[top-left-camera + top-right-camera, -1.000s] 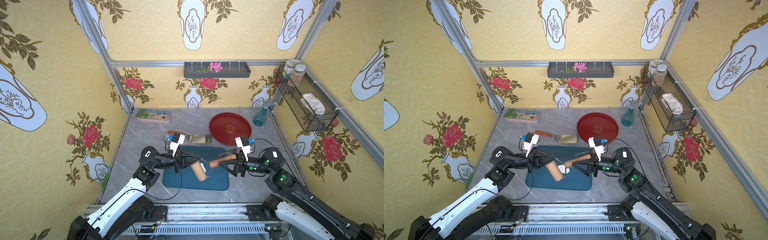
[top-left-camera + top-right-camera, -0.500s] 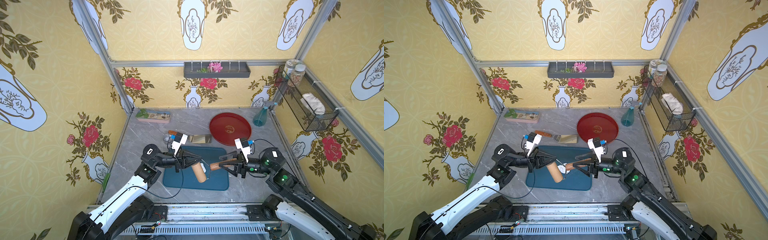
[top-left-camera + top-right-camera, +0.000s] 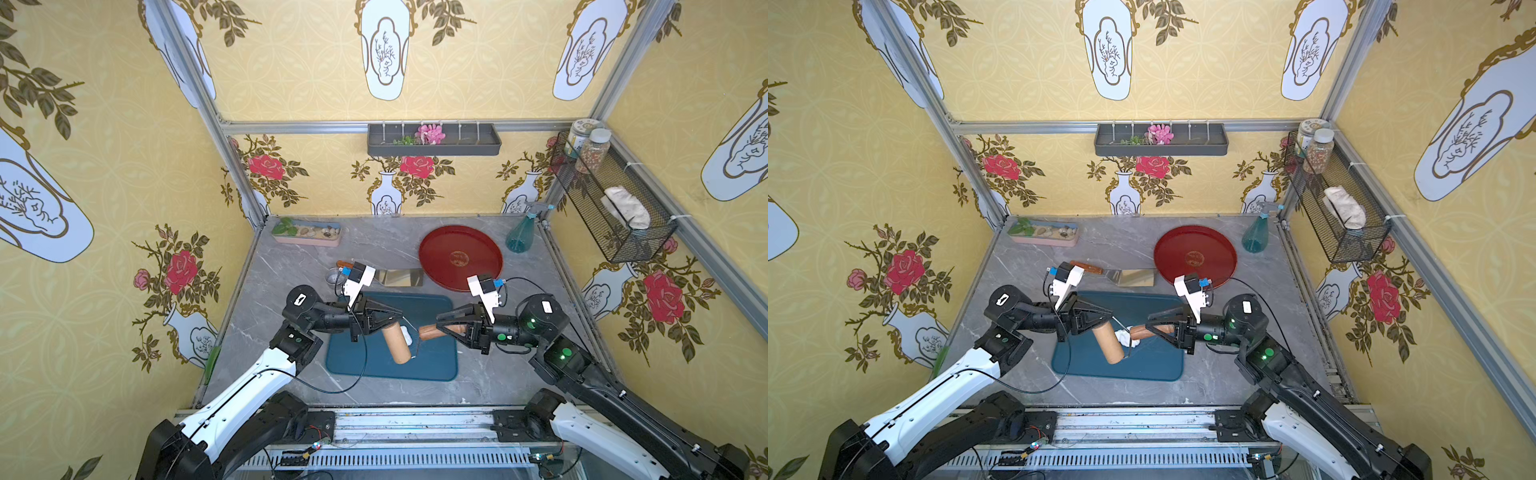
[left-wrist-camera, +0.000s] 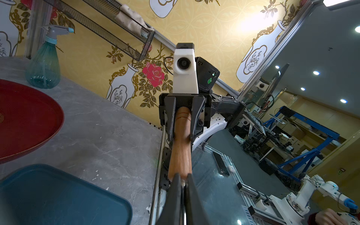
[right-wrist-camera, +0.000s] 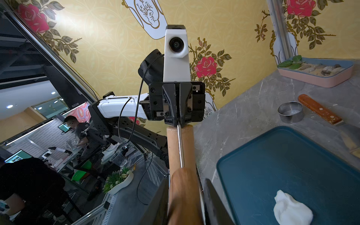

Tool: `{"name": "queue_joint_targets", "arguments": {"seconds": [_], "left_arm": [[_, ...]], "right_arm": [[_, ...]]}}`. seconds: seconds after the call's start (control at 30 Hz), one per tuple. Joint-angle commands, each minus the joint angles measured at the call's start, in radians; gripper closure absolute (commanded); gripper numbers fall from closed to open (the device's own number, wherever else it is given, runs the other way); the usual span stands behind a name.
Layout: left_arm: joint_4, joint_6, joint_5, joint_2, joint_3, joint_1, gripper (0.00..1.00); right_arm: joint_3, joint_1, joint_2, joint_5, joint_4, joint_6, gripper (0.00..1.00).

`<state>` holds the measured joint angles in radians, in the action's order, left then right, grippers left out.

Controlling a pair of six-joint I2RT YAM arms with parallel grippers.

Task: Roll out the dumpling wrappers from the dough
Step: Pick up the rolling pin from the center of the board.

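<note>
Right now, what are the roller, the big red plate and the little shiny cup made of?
The pale cylinder roller with its brown handle looks like matte wood: grain lines show. The big round red tray is glossy, perhaps lacquer or plastic; I cannot tell. The little round silver cup looks like steel: its wall gleams.

The dough (image 5: 292, 211) is one small white lump, soft and bumpy, with a little pointy bit at one end. It is not flat or round. It lies on the blue mat (image 5: 292, 159), near the middle, and in both top views it peeks out just beside the rolling pin (image 3: 397, 345), which hides part of it.
</note>
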<state>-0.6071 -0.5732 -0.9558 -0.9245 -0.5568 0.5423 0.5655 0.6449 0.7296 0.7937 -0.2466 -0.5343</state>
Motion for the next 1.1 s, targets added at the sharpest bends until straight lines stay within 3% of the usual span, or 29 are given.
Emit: {"name": "queue_joint_targets", "arguments": {"seconds": [0.0,0.17,0.57,0.7,1.07], "left_arm": [[-0.054,-0.006,0.04,0.002,0.012,0.004,1.0],[-0.119,-0.036,0.058,0.001,0.048,0.004,1.0],[-0.187,-0.072,0.055,-0.01,0.064,0.004,1.0],[-0.194,-0.074,0.056,-0.013,0.067,0.004,1.0],[-0.193,-0.083,0.07,-0.032,0.062,0.004,1.0]], "right_arm": [[-0.006,0.009,-0.002,0.005,-0.074,-0.008,0.69],[-0.042,0.008,-0.012,-0.047,-0.17,-0.054,0.47],[-0.078,0.008,0.049,-0.065,-0.356,-0.131,0.46],[-0.082,0.009,0.064,-0.063,-0.395,-0.151,0.52],[-0.078,0.009,0.087,-0.066,-0.426,-0.163,0.92]]}}
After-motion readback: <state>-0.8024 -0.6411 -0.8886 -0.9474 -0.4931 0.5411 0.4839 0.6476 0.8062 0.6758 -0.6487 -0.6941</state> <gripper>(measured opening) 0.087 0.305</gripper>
